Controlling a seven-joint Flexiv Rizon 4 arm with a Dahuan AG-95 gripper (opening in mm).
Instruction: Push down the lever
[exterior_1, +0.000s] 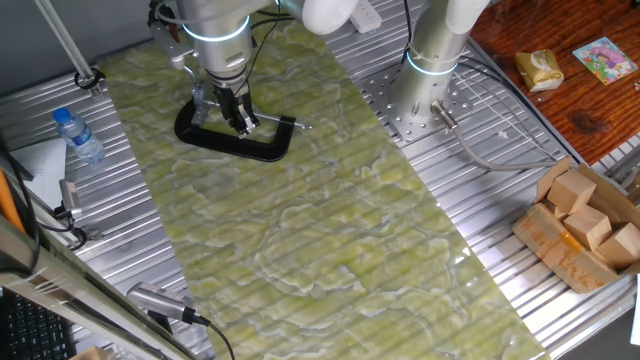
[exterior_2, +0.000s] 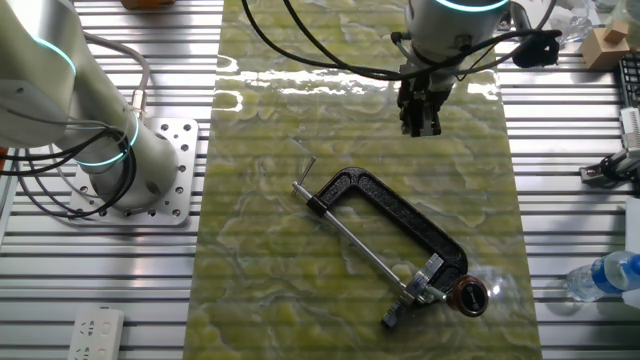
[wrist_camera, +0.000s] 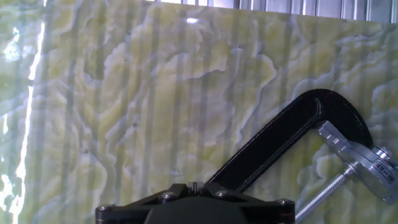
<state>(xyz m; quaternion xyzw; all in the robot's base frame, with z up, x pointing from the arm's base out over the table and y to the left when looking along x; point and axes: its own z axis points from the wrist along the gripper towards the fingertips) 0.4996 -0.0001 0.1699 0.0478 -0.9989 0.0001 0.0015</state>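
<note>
The black C-clamp (exterior_2: 400, 215) lies flat on the green marbled mat, with the long silver screw rod (exterior_2: 360, 240) across its opening. The small silver block (exterior_2: 430, 277) sits at its near right end, and the lever (exterior_2: 404, 302) shows as a short thin silver pin sticking out of it. The hand view shows the frame (wrist_camera: 273, 146) and the block (wrist_camera: 376, 167) at the right edge. My gripper (exterior_2: 420, 122) hangs above the mat beyond the clamp, fingers together and empty, touching nothing. In one fixed view it (exterior_1: 241, 122) overlaps the clamp (exterior_1: 235, 143).
A second robot base (exterior_2: 130, 170) stands left of the mat. A water bottle (exterior_2: 605, 275) lies to the right of the clamp, and a brown round knob (exterior_2: 470, 297) sits by the block. Wooden blocks in a box (exterior_1: 585, 225) stand at the table's edge.
</note>
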